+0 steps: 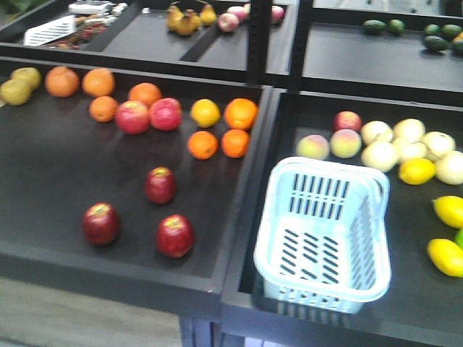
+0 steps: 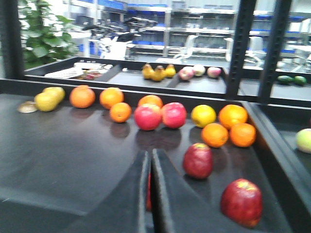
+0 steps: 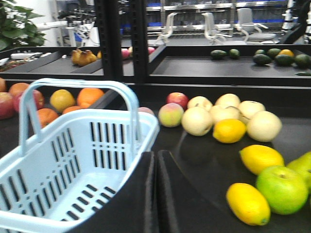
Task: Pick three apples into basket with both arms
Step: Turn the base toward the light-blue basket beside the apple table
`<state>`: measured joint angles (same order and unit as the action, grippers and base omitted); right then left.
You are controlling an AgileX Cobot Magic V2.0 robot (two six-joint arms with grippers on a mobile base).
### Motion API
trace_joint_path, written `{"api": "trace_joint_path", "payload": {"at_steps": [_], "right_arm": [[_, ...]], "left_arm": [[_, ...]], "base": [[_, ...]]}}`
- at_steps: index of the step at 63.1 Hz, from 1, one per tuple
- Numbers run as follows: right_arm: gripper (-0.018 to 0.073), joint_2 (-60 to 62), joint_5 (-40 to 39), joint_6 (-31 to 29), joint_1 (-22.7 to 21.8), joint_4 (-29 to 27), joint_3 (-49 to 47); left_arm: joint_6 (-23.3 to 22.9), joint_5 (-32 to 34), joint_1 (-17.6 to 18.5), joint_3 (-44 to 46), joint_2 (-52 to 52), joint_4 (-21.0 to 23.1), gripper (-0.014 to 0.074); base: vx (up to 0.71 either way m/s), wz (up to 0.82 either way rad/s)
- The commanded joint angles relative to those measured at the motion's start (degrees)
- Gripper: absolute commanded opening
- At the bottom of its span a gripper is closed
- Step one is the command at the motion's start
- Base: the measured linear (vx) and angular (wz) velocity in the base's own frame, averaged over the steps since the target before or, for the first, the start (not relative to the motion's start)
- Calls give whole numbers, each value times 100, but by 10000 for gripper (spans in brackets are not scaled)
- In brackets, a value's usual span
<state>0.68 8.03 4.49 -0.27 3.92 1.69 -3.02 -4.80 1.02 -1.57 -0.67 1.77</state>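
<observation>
**Apples (image 1: 160,185) in L tray (image 1: 58,166), basket (image 1: 329,165) in R tray (image 1: 419,311)**

All 3 are lying loose toward the tray's front (well apart from basket, which is standing upright). L gripper (image 2: 149,158) and R gripper (image 3: 154,156) are both hovering w/ fingers nearly touching, gripping nothing.

Panning over black display trays (image 1: 58,181), two tiers deep, split by dark uprights (image 2: 241,43). Down below the near edge, a strip of pale grey floor (image 1: 72,318). Off to the back left, a leafy green plant (image 2: 41,34). Further behind, white office chairs (image 3: 210,26) and blue-trimmed racks (image 2: 194,19), slightly blurred. Bright, even indoor light throughout, faintly glossing the tray surfaces.
</observation>
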Motion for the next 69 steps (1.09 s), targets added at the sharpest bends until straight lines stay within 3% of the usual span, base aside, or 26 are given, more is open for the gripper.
{"api": "trace_joint_path", "payload": {"at_steps": [1,34,69], "right_arm": [[-9,73,-431,-5,-25,56,73],[-9,73,-431,-5,-25,56,73],[-9,73,-431,-5,-25,56,73]], "left_arm": [[-32,400,-3,-19,-92,49,-6],[-32,400,-3,-19,-92,49,-6],[-32,400,-3,-19,-92,49,-6]], "base": [[9,-34],[8,-30],[3,-6]]}}
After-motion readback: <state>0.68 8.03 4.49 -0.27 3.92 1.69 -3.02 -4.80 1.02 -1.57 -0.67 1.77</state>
